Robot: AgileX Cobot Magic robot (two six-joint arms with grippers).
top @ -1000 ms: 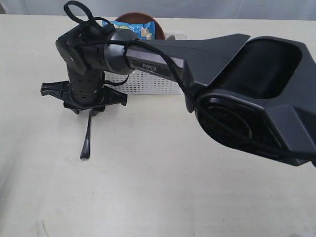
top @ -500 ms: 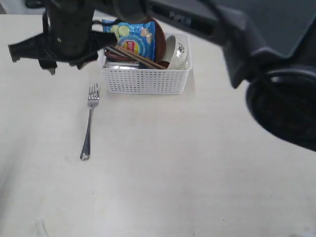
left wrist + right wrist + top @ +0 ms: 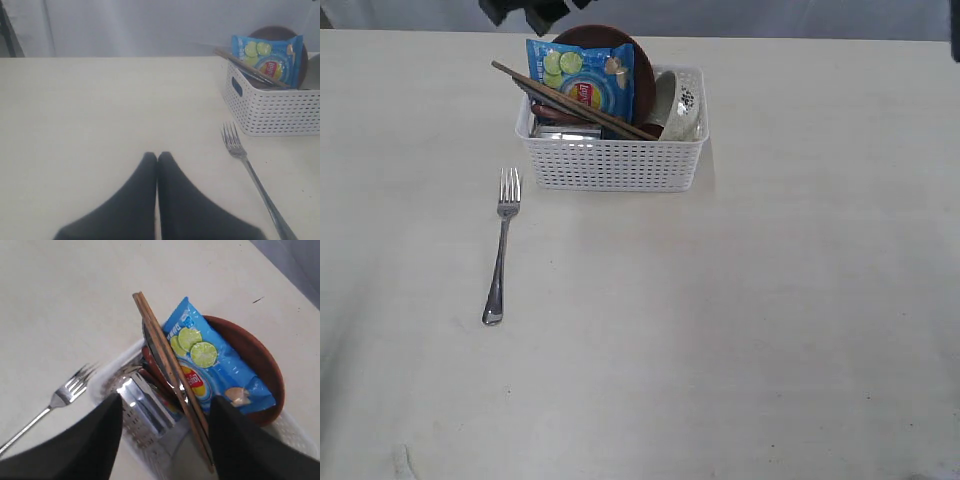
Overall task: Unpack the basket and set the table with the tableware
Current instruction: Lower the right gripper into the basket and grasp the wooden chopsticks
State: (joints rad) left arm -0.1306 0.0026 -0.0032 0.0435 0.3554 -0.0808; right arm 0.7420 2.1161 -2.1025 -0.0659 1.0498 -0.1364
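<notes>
The white basket (image 3: 610, 160) stands at the back of the table (image 3: 720, 330). In it are wooden chopsticks (image 3: 570, 98), a brown plate (image 3: 638, 62), a white patterned bowl (image 3: 682, 105) and a steel cup (image 3: 565, 132). The steel fork (image 3: 501, 245) lies on the table left of the basket. My right gripper (image 3: 166, 405) hangs open above the basket, its fingers either side of the cup (image 3: 142, 410) and the chopsticks (image 3: 170, 370). Well above the table, out of the exterior view, my left gripper (image 3: 157, 156) is shut and empty. Knife and wooden spoon are not clearly visible.
A blue chips bag (image 3: 582, 78) leans against the plate inside the basket. Only a dark piece of the right gripper (image 3: 525, 10) shows at the top edge of the exterior view. A grey wall (image 3: 150, 25) runs behind the table.
The right arm, which hung low over the fork's tines, has risen and drawn back toward the basket, leaving the exterior view almost entirely. The fork stays where it lay.
</notes>
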